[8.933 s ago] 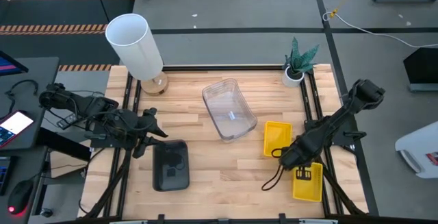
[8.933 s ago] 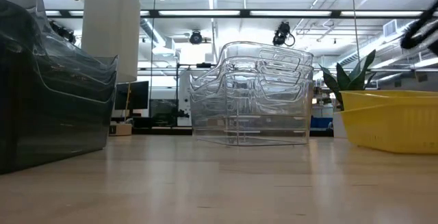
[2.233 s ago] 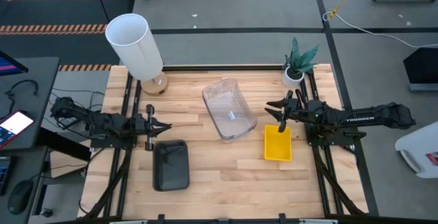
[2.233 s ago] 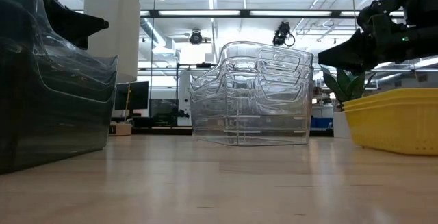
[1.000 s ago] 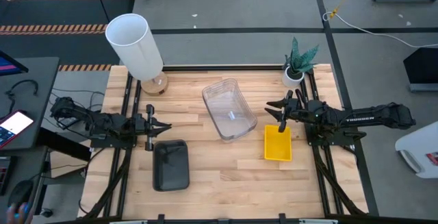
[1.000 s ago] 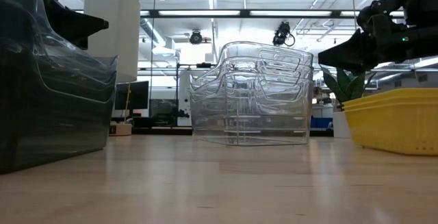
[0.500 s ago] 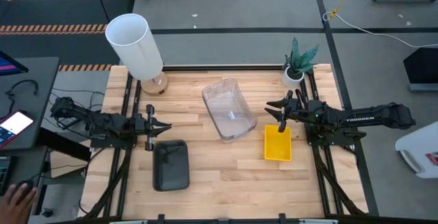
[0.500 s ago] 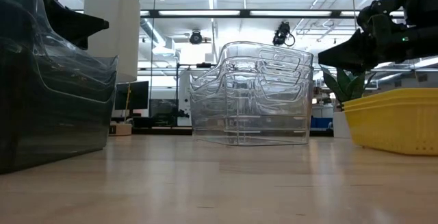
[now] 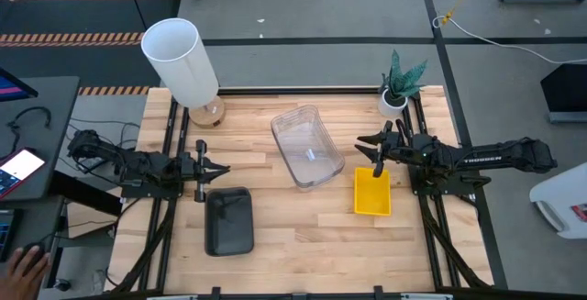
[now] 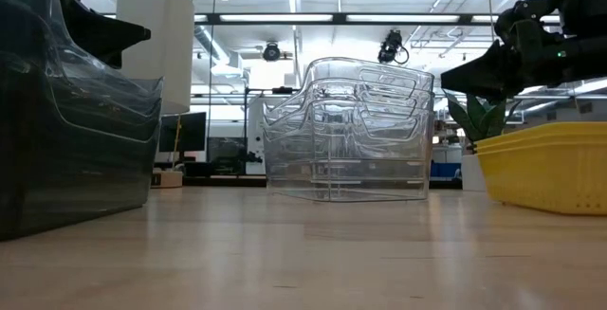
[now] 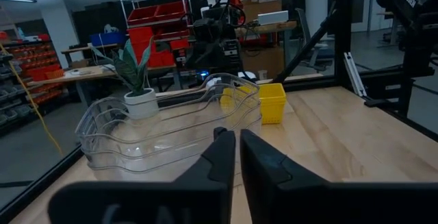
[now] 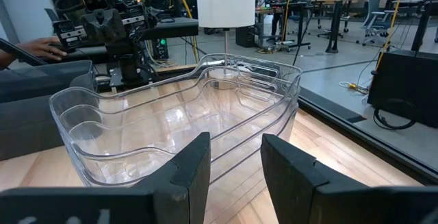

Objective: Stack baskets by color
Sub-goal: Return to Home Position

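The nested clear baskets [image 9: 307, 146] stand on the table's middle, toward its far side, and also show in the low view [image 10: 346, 130]. The yellow baskets [image 9: 371, 193] sit stacked to their right. The dark grey baskets [image 9: 229, 220] sit stacked at the near left. My left gripper [image 9: 220, 169] hovers shut at the left, just beyond the grey stack, pointing level at the clear baskets [image 11: 164, 135]. My right gripper [image 9: 360, 144] hovers open above the yellow stack's far end, pointing level at the clear baskets [image 12: 185, 121], with nothing between its fingers.
A tall white cylinder lamp [image 9: 181, 59] stands at the far left corner. A small potted plant [image 9: 394, 96] stands at the far right corner. Black frame rails run along both table sides. A person's hand [image 9: 23, 265] rests on the desk left of the table.
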Available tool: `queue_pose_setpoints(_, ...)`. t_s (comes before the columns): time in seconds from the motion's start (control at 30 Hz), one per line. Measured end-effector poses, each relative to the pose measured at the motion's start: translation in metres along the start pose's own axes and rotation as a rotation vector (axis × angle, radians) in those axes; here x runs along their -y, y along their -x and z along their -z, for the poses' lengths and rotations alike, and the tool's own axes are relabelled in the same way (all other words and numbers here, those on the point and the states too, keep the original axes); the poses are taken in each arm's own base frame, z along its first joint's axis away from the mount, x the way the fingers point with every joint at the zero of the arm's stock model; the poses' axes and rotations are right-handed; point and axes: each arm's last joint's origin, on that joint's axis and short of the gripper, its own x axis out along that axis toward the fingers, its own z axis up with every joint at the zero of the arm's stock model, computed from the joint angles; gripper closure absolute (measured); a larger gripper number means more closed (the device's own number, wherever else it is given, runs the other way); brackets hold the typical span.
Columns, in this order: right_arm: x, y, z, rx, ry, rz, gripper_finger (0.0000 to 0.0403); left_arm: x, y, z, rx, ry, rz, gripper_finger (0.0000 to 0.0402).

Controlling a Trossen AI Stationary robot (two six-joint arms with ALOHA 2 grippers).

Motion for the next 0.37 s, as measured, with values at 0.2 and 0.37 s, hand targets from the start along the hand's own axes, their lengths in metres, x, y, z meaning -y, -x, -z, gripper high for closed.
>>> queue_pose_setpoints(0.2, 0.0, 0.0, 0.0001, 0.0, 0.0, 0.0, 0.0268, 0.0, 0.0, 0.0, 0.0, 0.0, 0.0, 0.0366)
queue_pose_setpoints(0.37, 0.0, 0.0, 0.0, 0.0, 0.0, -0.001, 0.0268, 0.0, 0.0, 0.0001, -0.001, 0.0, 0.0, 0.0372)
